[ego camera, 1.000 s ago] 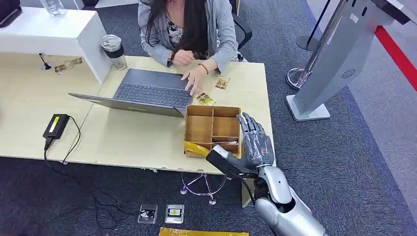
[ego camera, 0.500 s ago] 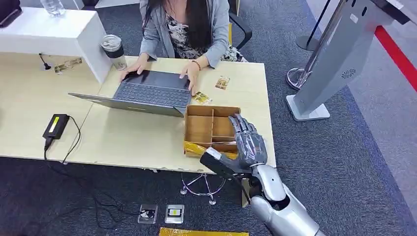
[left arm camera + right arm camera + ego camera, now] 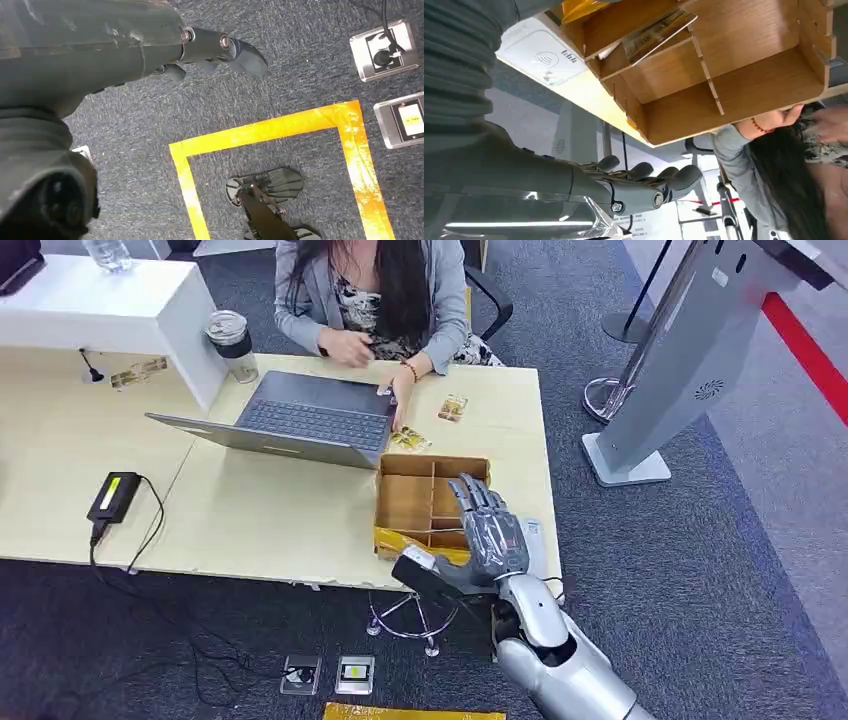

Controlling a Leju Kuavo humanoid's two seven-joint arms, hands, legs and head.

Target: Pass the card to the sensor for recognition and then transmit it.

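— Head view: where is the right hand (image 3: 490,535)?
— It hovers over the wooden box (image 3: 408,502) on the table (image 3: 250,520), fingers stretched and apart, holding nothing.
— And the card (image 3: 659,31)?
— Right wrist view shows it leaning inside one compartment, near the white sensor (image 3: 544,59).
— The left hand (image 3: 220,47)?
— It hangs above the carpet (image 3: 300,65), fingers apart and empty.
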